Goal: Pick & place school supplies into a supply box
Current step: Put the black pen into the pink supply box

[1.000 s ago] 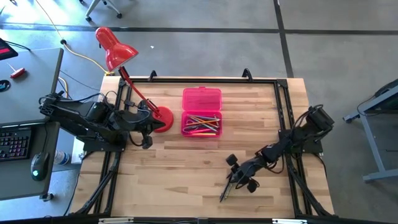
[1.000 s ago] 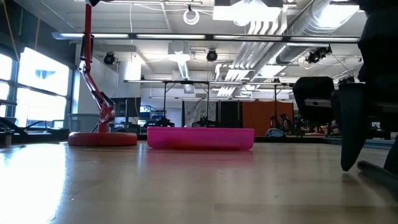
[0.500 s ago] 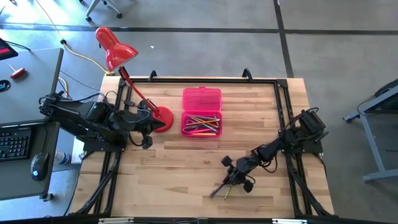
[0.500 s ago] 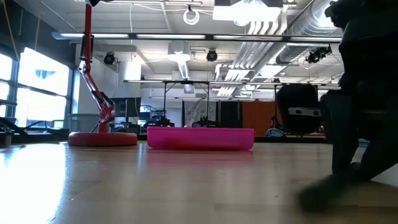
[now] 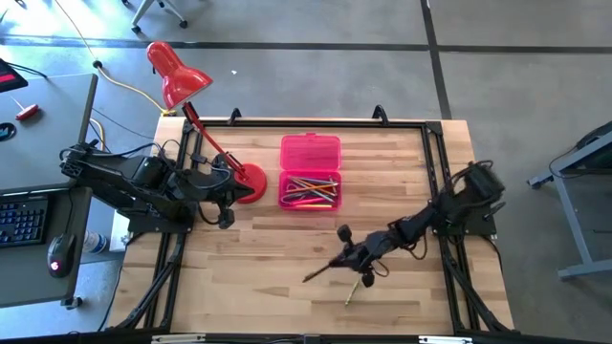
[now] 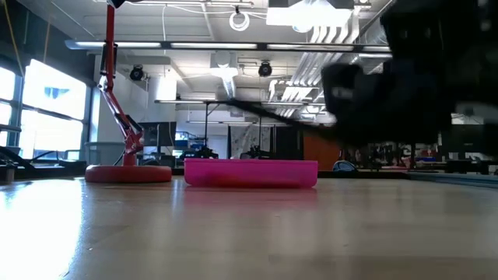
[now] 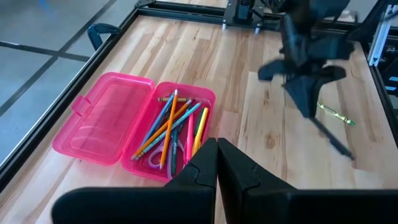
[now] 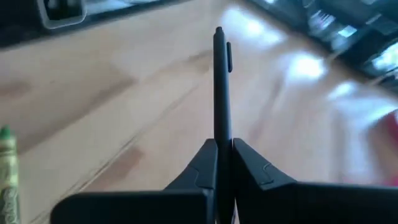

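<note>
Right gripper [image 5: 356, 260] pinching a dark pen [image 8: 219, 87], left gripper [image 7: 217, 163] waiting with fingers together, a green crayon [image 8: 7, 177] lying beside.

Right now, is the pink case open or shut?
Open: the case has its lid folded flat beside the tray, pencils exposed.

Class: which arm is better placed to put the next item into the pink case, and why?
The right: its gripper already grips a dark pen near the open pink case. The left gripper is parked, shut, empty.
</note>
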